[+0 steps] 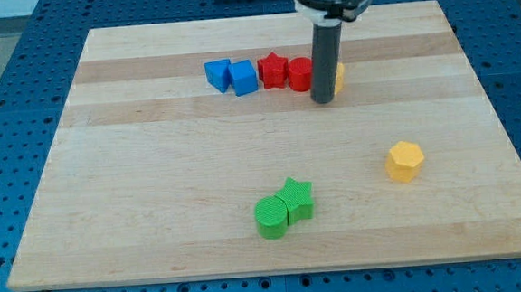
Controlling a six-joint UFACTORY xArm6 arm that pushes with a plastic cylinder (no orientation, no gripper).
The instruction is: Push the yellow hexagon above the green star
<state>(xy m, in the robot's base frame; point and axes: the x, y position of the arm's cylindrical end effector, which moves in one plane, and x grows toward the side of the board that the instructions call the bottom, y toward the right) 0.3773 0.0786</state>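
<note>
Dark and straight, the rod carries no jaws, so nothing opens or holds; my tip point(323, 99) rests at the right end of the top row, against a red cylinder point(300, 74) with a yellow block point(339, 76) mostly hidden behind it. Bare desk point(155, 198) lies below. Well toward the view's right sits the yellow hexagon point(405, 161), upright, apart from the green star point(296, 199), which touches a green cylinder point(270, 217)

Top row point(274, 73): five blocks touching, tip point(323, 100) at right end.
Hexagon point(405, 161): right, apart.
Star point(297, 199): bottom centre, touching cylinder point(270, 217).
</note>
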